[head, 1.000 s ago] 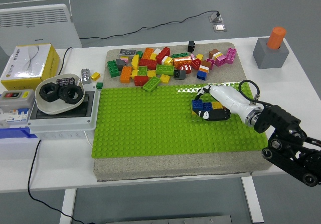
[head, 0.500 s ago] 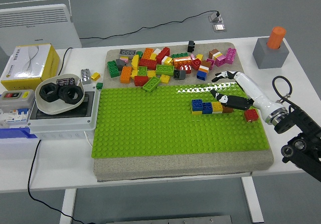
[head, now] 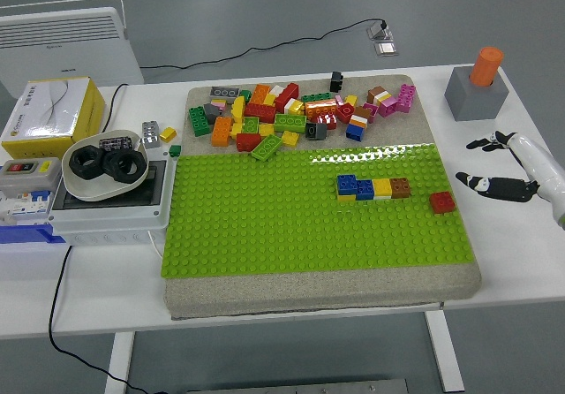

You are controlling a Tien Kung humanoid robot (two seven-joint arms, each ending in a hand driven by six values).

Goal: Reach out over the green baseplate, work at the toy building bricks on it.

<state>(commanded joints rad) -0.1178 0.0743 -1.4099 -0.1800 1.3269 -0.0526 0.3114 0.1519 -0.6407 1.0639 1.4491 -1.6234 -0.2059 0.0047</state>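
The right robot hand (head: 503, 164) hovers spread and empty over bare tabletop (head: 521, 235), with nothing in the way of the green baseplate (head: 309, 226) to its left. A red brick (head: 442, 202) lies nearest; the grey block (head: 477, 94) stands beyond.

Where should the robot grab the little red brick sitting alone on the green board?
Probably from straight above, fingers pinching two opposite side walls of the red brick. It sits flat on the green baseplate, apart from the brick row, so its sides are free.
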